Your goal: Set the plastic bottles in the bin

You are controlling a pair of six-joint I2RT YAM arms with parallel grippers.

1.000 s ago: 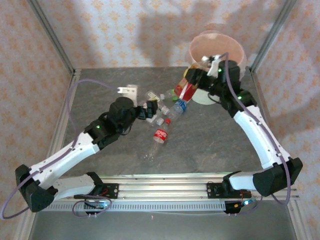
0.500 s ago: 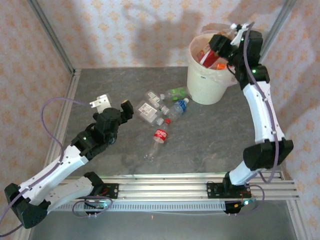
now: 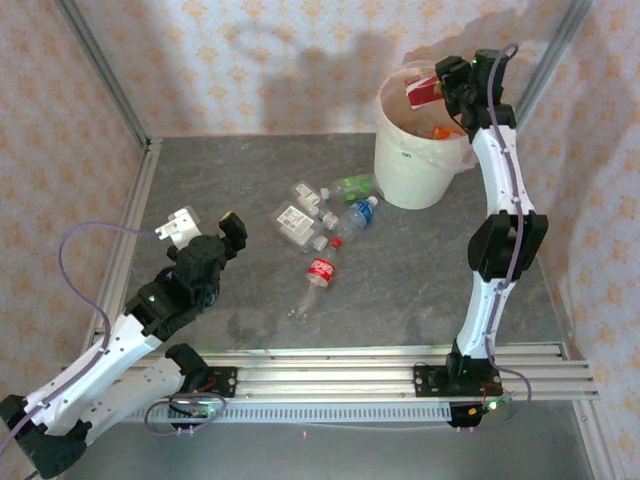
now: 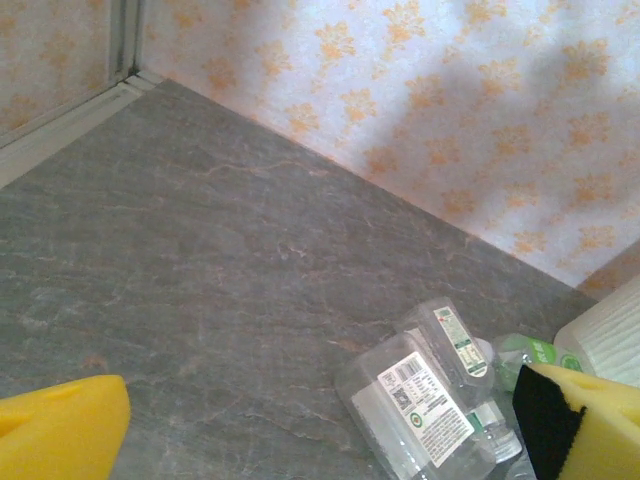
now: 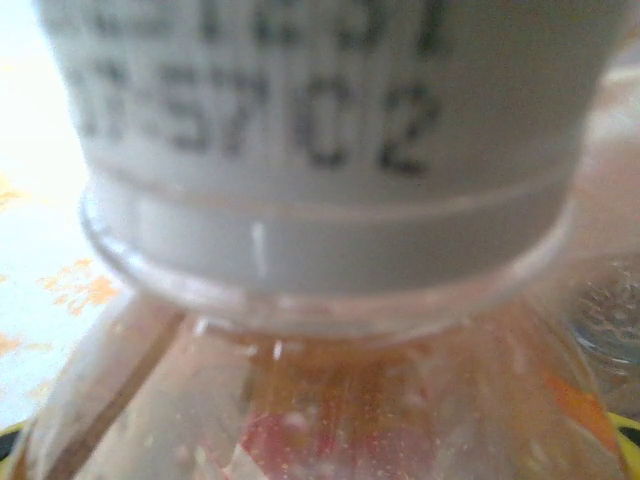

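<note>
The white bin point(image 3: 412, 172) with a pinkish liner stands at the back right of the table. My right gripper point(image 3: 445, 88) is raised over its opening, shut on a red-labelled plastic bottle point(image 3: 423, 94). In the right wrist view that bottle's white cap point(image 5: 330, 130) and orange-red body point(image 5: 330, 400) sit right up against the camera. Several more plastic bottles lie mid-table: two clear ones with white labels point(image 3: 293, 222) point(image 4: 425, 410), a green one point(image 3: 352, 185), a blue-capped one point(image 3: 358, 214) and a red-labelled one point(image 3: 318, 274). My left gripper point(image 3: 205, 227) hangs open left of them, holding nothing.
Orange and red items lie inside the bin. A metal frame post point(image 3: 100, 75) and patterned walls close off the back and sides. In the left wrist view the bin's wall point(image 4: 612, 335) shows at the right edge, beyond the bottles.
My right arm has carried the red-labelled bottle from beside the bin over its opening. My left arm has drawn back to the left and nearer, away from the bottle pile, still open.
</note>
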